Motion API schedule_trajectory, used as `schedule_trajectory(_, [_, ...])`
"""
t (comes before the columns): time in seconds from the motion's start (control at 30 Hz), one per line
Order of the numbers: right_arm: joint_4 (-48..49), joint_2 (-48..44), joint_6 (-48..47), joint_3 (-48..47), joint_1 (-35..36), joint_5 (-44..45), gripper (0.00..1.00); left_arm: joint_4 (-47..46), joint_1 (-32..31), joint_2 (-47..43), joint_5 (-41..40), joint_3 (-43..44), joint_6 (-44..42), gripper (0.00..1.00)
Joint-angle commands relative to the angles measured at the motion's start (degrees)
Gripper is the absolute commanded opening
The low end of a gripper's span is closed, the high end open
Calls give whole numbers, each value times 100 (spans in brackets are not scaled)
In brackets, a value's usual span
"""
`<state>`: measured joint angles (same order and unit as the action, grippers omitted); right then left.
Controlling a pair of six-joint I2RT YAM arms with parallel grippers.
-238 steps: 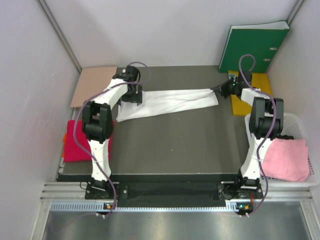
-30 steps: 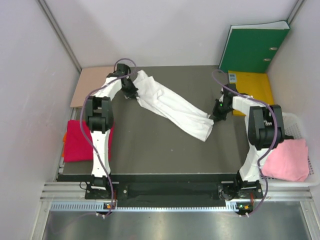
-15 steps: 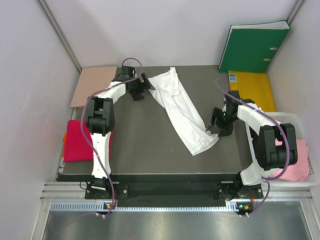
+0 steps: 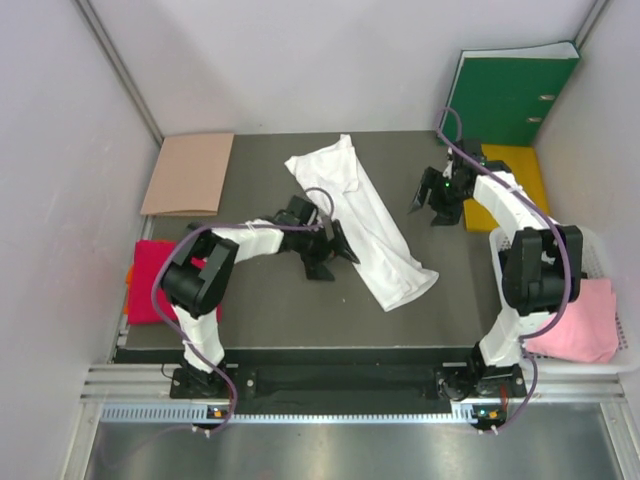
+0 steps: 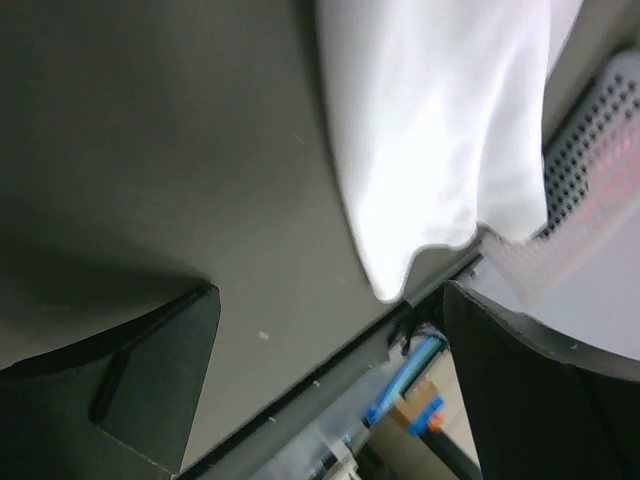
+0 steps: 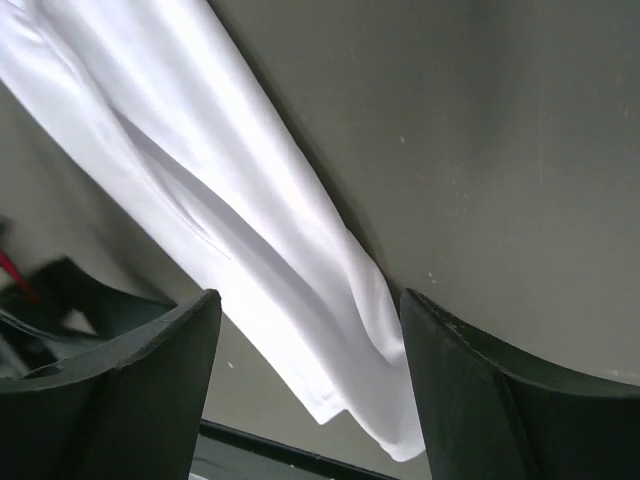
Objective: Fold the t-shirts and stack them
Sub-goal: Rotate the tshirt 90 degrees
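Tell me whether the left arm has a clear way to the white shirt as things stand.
Probably yes. The left hand stands open right beside the white shirt, with only bare mat between them; the right hand is off on the shirt's other side.

The white t-shirt [image 4: 362,215] lies as a long diagonal strip mid-tabletop [image 4: 300,320]; red t-shirt [image 4: 150,280] at my far left, pink t-shirt [image 4: 580,320] at my far right.

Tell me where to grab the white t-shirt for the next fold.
The white t-shirt lies flat as a long diagonal strip. Probably pinch its near short end, sliding in low from the near right, where both corners lie free; the open left gripper sits alongside its long edge.
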<state>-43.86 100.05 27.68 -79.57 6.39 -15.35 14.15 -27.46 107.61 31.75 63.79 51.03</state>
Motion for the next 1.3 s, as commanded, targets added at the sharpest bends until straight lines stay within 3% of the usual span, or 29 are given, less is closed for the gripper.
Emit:
schedule_trajectory(0.0, [202,-47,71,-699,-287,-319,73,-940,-889,84,279,-604,987,98])
schedule_trajectory(0.2, [369,-477,211,-700,-920,-846,72,-1632,-2112,759,104,-438,1996,88])
schedule_trajectory(0.23, [360,-539,168,-692,-990,-881,72,-1826,-2218,866,112,-411,2156,80])
schedule_trajectory(0.33, [264,-732,71,-630,-1070,-987,72,-2136,-2535,1322,51,-219,2534,71])
schedule_trajectory(0.43, [185,-986,-34,-498,-1096,-1049,72,-2267,-2694,1657,16,-121,2702,39])
schedule_trajectory(0.47, [150,-1040,-52,-437,-1105,-1057,72,-2268,-2694,1701,-2,-139,2711,18])
schedule_trajectory(0.5, [123,-1084,-78,-410,-1123,-1092,72,-2224,-2703,1693,-80,-147,2624,5])
schedule_trajectory(0.53, [97,-1180,-131,-367,-1140,-1101,72,-1945,-2694,1649,-168,-200,2553,0])
schedule_trajectory(0.83, [87,-1567,-430,310,-1158,-1303,72,-406,-2668,-54,-994,-1174,1797,0])
schedule_trajectory(1.27, [334,-1612,-501,1083,-1149,-1532,72,1405,-2668,-2999,-1531,-2854,1964,0])
